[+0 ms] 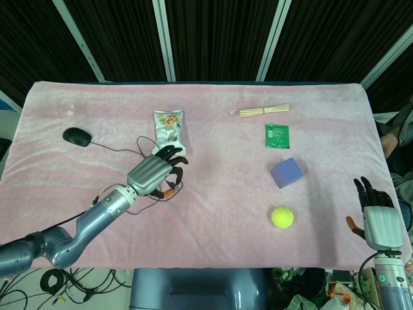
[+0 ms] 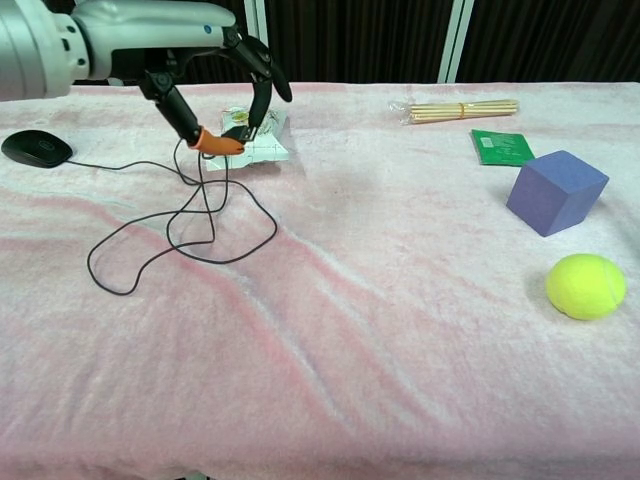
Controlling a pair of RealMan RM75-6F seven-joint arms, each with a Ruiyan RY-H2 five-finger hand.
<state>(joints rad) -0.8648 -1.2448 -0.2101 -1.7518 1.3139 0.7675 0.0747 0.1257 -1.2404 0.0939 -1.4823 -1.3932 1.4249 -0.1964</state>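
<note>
Hovering above the tangled black mouse cable [image 1: 145, 184], the left hand [image 1: 153, 173] has its fingers spread and curved downward, gripping the cable's plug between thumb and finger; its orange-tipped thumb [image 2: 212, 141] hangs just over the wire loops. At twelve o'clock from that hand, just beside the fingertips, lies the small silver snack packet with printed food on it [image 1: 168, 130]. The cable runs toward ten o'clock to the black computer mouse [image 1: 77, 135] on the pink fleece tablecloth [image 1: 219, 194]. The right hand [image 1: 379, 219] sits well apart at the cloth's four o'clock edge, fingers straight and apart, holding nothing. A yellow tennis ball [image 2: 586, 286], blue foam cube [image 2: 556, 192], green flat sachet [image 2: 502, 146] and bundle of wooden skewers [image 2: 462, 108] lie toward two o'clock.
</note>
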